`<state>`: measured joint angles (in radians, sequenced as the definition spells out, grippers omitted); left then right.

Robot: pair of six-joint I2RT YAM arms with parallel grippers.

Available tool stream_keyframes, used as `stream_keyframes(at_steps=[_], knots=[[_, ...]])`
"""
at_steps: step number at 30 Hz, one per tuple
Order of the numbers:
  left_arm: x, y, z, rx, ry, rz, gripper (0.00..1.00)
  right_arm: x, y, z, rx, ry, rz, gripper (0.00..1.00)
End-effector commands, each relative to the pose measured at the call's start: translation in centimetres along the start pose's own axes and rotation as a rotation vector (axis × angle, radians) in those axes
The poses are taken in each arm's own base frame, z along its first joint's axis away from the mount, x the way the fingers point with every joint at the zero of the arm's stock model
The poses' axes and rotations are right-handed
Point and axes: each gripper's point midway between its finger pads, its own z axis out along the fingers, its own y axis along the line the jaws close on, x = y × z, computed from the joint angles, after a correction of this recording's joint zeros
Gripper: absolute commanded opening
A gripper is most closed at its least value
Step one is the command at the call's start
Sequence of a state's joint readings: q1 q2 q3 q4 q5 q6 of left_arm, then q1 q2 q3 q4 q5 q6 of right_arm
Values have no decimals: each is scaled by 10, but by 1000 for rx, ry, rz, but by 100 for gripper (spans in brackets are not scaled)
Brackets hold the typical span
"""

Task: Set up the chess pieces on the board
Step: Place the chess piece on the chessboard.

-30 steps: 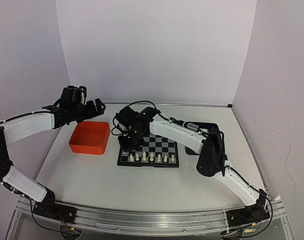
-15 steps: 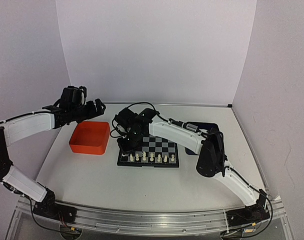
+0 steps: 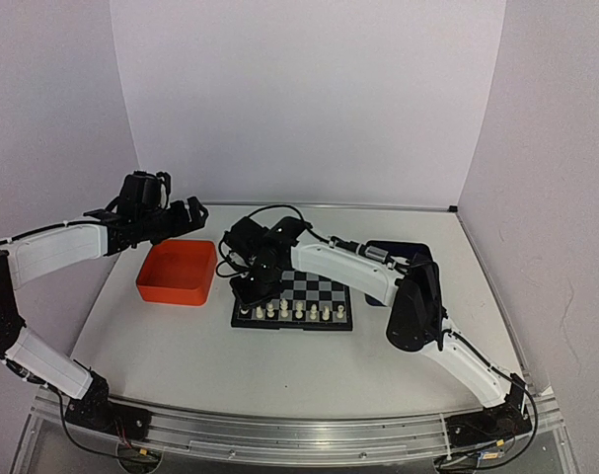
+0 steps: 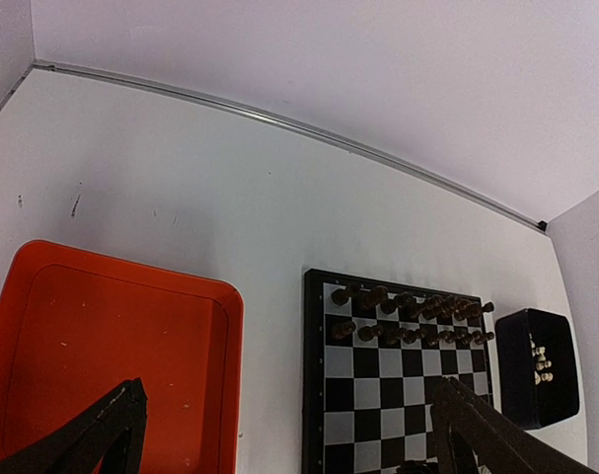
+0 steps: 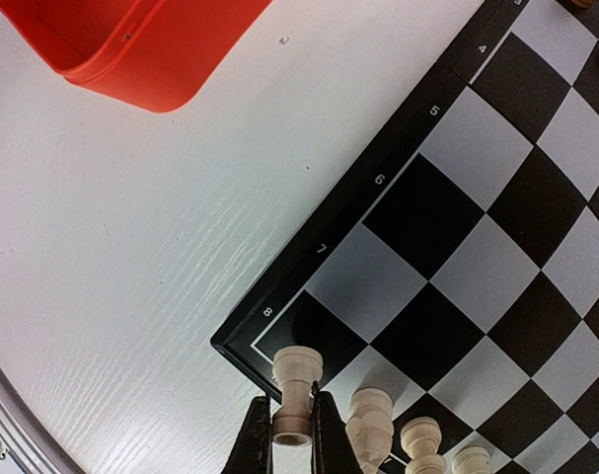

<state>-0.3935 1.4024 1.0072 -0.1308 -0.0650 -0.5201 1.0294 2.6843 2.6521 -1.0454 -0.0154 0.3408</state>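
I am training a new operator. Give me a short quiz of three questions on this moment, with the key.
1. True or false: the left gripper is shut on a chess piece.
2. What does the right gripper hold? A) a black pawn B) a cream chess piece C) nothing
3. Fill in: from the robot's side, the orange tray lies to the ___ of the board.
Key: 1 false, it is open; 2 B; 3 left.
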Motion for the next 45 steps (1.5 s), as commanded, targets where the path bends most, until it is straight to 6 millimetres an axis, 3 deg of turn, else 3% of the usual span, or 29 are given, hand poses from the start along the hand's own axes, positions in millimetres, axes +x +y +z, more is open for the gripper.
stream_keyframes(at_steps=[1,38,45], knots=[[-14,-3,-10,14,-50,12,100,6,2,-5,8,21,-15,0],[-12,-7,-11,34,-43,10,100,6,0,11,18,18,-29,0],[-12,-7,-11,36,-42,12,100,3,2,7,16,8,-29,3]])
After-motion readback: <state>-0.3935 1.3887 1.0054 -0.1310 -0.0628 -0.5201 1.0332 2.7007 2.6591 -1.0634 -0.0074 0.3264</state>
